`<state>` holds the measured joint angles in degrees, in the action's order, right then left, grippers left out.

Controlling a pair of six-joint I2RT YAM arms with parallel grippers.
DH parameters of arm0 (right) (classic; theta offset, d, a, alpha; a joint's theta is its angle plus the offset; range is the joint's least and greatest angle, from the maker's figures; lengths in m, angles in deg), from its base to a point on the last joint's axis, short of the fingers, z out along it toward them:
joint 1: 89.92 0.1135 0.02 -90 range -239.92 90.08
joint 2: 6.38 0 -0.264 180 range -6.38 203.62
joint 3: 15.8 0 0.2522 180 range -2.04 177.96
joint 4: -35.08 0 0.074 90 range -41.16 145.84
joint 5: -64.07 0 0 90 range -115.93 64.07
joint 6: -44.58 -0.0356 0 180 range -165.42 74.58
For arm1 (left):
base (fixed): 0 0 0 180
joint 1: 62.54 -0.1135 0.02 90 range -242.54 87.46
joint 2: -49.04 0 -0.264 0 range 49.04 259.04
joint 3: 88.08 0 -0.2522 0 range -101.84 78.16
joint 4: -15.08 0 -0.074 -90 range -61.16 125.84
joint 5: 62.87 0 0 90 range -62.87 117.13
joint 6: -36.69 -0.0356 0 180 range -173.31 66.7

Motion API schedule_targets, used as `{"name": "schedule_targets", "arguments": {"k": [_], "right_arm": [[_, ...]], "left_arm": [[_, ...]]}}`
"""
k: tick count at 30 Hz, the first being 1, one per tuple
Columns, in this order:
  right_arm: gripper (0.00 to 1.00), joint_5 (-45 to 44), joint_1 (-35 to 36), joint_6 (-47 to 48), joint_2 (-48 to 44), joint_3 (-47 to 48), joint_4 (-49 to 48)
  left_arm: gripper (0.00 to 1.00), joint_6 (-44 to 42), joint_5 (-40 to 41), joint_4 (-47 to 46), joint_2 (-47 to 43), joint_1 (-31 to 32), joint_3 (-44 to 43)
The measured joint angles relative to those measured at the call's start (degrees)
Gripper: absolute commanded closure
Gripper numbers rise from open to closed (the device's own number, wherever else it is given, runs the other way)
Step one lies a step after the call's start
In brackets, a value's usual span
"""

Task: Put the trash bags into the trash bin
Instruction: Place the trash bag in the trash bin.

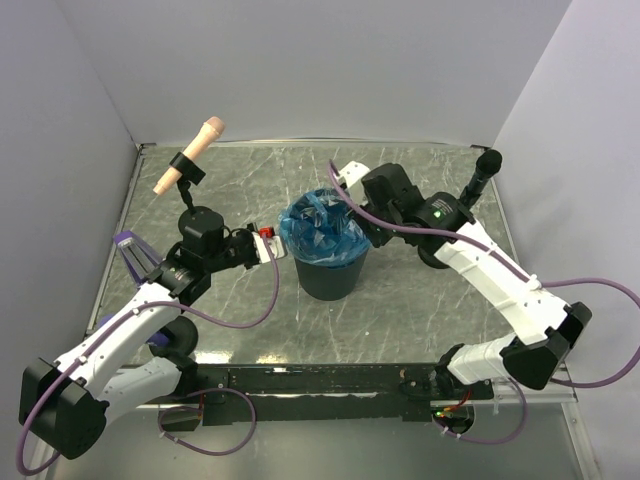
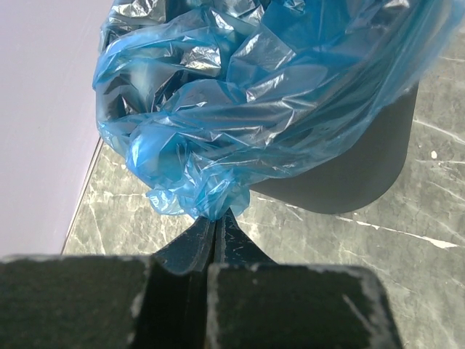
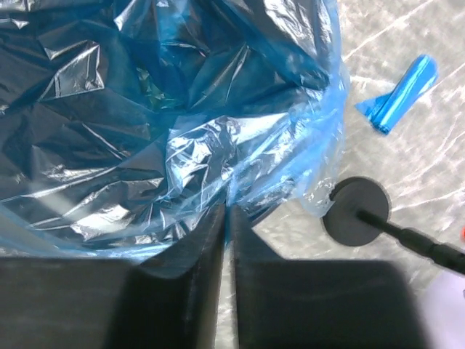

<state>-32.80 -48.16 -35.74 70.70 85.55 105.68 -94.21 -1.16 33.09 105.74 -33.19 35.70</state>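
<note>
The bin [image 1: 332,278] stands mid-worktop [image 1: 430,310] with a blue bag [image 1: 322,225] spread inside it, the film puffed up above the rim and spilling over it, so the job looks close to a lining step: each side is held so the mouth stays stretched wide. The left tool [image 2: 216,218] has its fingers pressed together on a bunched corner of the bag, just outside the bin's left wall. The right tool [image 3: 227,207] is nearly closed, only a thin slit showing, and appears to nip the film at the opposite rim. The left arm reaches forward and inward, wrist about level with the rim; the right arm bends out wide at the elbow and comes back in, wrist tilted down over the bag. A small blue roll [image 3: 407,91] lies on the worktop beyond the bin, near a stand base [image 3: 356,214], not yet binned.
</note>
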Motion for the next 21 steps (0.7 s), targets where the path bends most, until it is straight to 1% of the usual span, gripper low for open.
{"name": "schedule_targets", "arguments": {"k": [1,8,12,15,21], "right_arm": [[1.0,0.3,-0.2,-0.4,-0.2,-0.1,0.0],[1.0,2.5,-2.3,-3.6,-2.5,-1.8,0.3],[1.0,5.1,-6.2,-6.0,-5.0,-4.1,0.2],[1.0,8.1,-9.5,-7.3,-7.7,-6.5,0.1],[1.0,14.7,-11.4,-10.1,-12.2,-14.8,-1.8]], "left_arm": [[0.99,0.0,0.0,0.1,0.0,0.0,0.0],[0.99,-0.5,-1.1,1.7,0.0,0.0,-0.1],[0.99,-1.9,-3.3,4.8,0.0,0.0,-1.1],[1.0,-4.0,-5.0,7.3,0.0,0.0,-2.3],[0.99,-10.6,-6.6,12.3,0.5,0.7,-3.0]]}}
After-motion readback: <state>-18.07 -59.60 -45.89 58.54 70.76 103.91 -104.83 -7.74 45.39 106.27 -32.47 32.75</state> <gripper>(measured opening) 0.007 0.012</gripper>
